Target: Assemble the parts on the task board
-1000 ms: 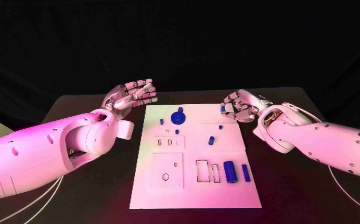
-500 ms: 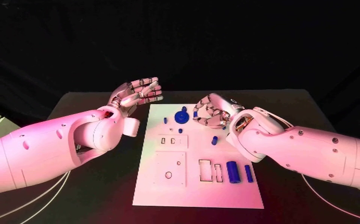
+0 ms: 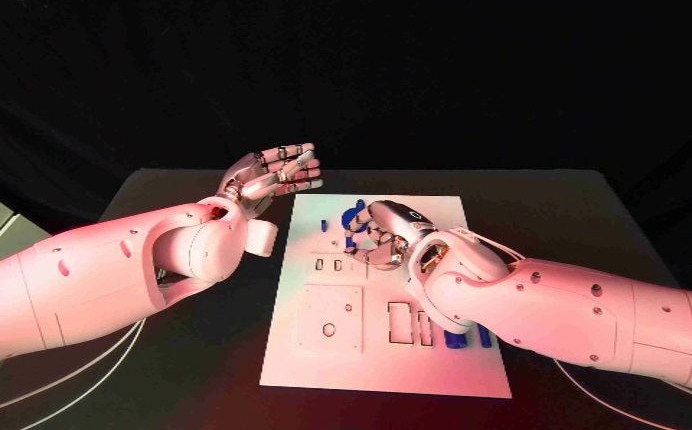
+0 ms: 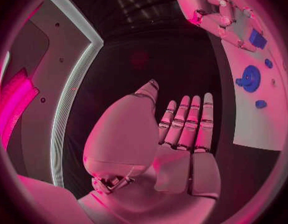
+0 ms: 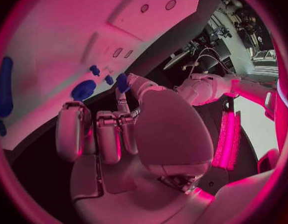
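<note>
The right hand (image 3: 381,233) hovers over the task board (image 3: 387,350), pinching a small blue part (image 5: 121,82). The left hand (image 3: 271,176) is released, fingers apart, beside the board above the worktop (image 3: 173,370).

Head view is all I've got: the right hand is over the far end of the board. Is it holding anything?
Observer: Yes. The right wrist view shows the right hand pinching a small blue part at its fingertips.
Operator: Is it touching the gear?
Observer: No. In the left wrist view the blue gear lies on the task board, clear of those fingers.
Operator: And the left hand?
Observer: The left wrist view shows the left hand with straight fingers and nothing in its palm.
</note>
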